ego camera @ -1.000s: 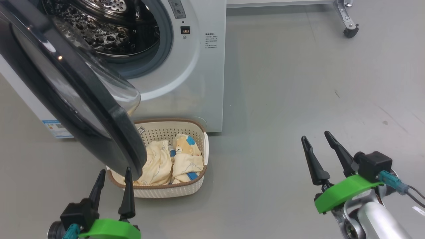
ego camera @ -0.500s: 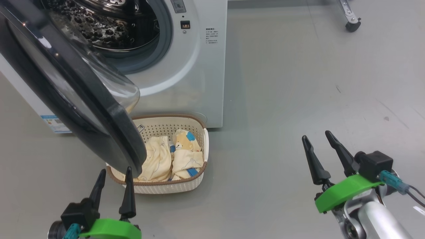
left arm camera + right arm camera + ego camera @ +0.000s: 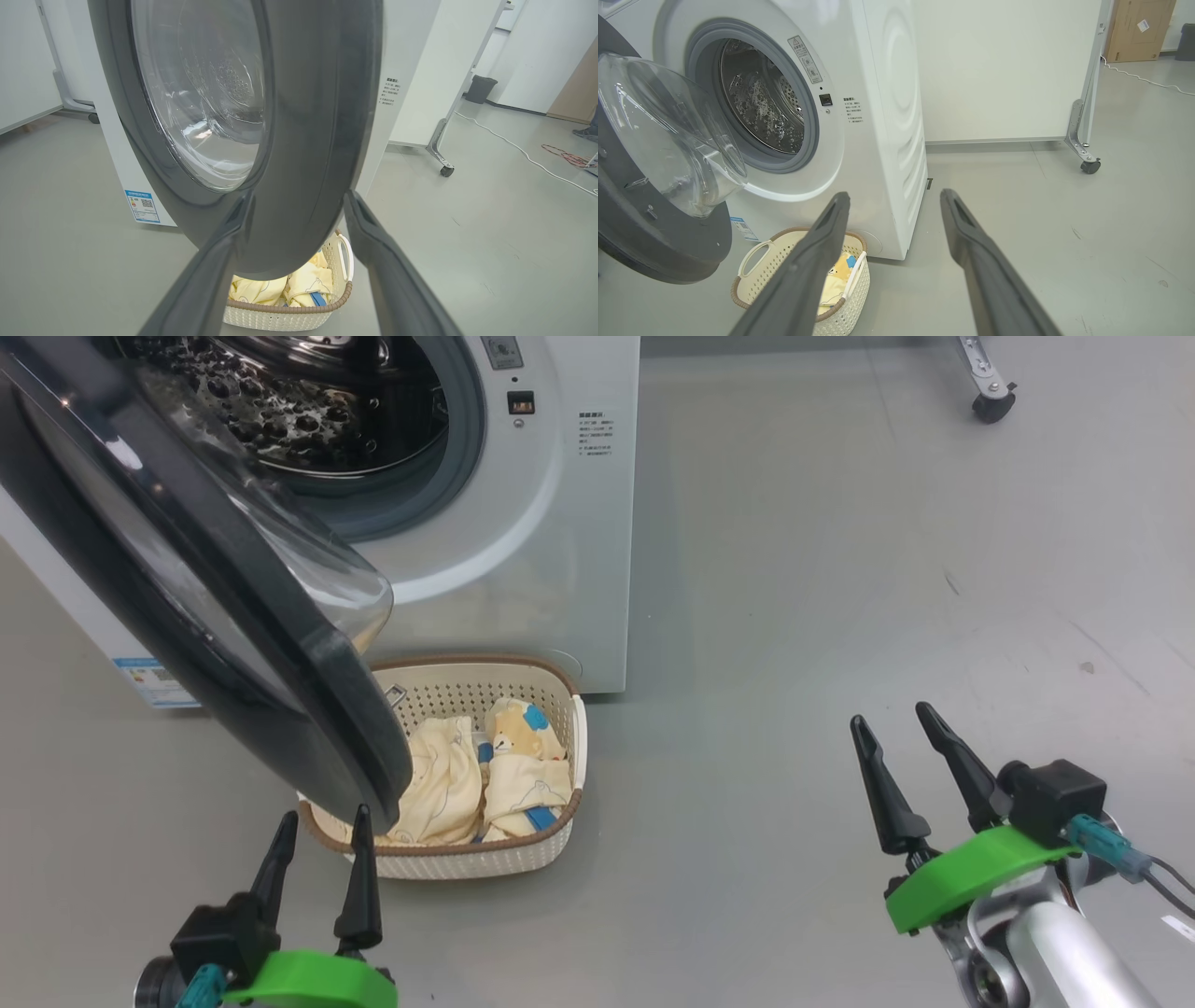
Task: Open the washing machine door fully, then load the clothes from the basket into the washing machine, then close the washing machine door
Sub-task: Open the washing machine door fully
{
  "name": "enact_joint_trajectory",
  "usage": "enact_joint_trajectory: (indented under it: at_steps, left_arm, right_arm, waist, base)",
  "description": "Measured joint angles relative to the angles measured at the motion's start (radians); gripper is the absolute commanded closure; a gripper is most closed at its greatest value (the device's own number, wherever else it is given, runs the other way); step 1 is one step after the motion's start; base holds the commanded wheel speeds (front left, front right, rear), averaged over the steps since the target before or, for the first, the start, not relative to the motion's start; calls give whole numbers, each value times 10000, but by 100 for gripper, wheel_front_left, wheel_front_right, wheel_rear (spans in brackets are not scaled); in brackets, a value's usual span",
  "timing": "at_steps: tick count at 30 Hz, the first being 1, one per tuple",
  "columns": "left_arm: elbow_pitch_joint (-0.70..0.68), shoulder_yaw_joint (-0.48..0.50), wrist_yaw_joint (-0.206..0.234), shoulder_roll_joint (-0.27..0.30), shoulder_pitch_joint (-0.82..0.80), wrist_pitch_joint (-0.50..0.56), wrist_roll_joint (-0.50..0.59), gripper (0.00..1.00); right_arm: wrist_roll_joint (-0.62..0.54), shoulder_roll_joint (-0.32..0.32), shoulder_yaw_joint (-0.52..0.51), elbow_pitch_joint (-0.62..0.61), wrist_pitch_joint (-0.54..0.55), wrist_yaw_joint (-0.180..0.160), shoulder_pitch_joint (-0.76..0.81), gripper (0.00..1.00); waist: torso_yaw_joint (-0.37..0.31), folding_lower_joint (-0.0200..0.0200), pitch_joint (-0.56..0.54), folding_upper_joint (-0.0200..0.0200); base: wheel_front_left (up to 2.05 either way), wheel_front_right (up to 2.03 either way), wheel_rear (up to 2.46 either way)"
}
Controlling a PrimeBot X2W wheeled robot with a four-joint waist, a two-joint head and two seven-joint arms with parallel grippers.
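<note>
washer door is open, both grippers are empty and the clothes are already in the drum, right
No: the clothes lie in the basket, as the head view shows. The washing machine door is open, and the left gripper and right gripper are empty.

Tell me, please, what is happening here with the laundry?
A two-armed robot is loading laundry. The washing machine has its door swung out, and from the head view the door covers part of the basket on the floor in front of it. The yellow clothes lie in the basket. The left gripper, just below the door's edge, and the right gripper are both open and hold nothing.
</note>
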Motion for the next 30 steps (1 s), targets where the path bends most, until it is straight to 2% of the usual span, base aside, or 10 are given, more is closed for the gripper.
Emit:
enact_joint_trajectory:
  at_steps: [17, 18, 19, 30]
  left_arm:
    - [4, 0, 0, 0, -15, 0, -2, 0]
    - [6, 0, -2, 0, -15, 0, -4, 59]
    - [8, -4, -10, 0, -15, 0, -15, 100]
    - [-2, 79, -92, 0, -15, 0, -13, 100]
  right_arm:
    - [-42, 12, 2, 69, 0, 0, -1, 0]
    - [-42, 12, 4, 73, 0, 0, -1, 0]
    - [-42, 12, 4, 75, 0, 0, -1, 0]
    - [-44, 27, 6, 194, 0, 0, -3, 0]
  waist:
    - [16, 0, -11, 0]
    - [13, 0, -16, 0]
    - [10, 0, -20, 0]
    - [-15, 0, -51, 0]
  base:
    - [0, 0, 0]
    - [0, 0, 0]
    - [0, 0, 0]
    - [0, 0, 0]
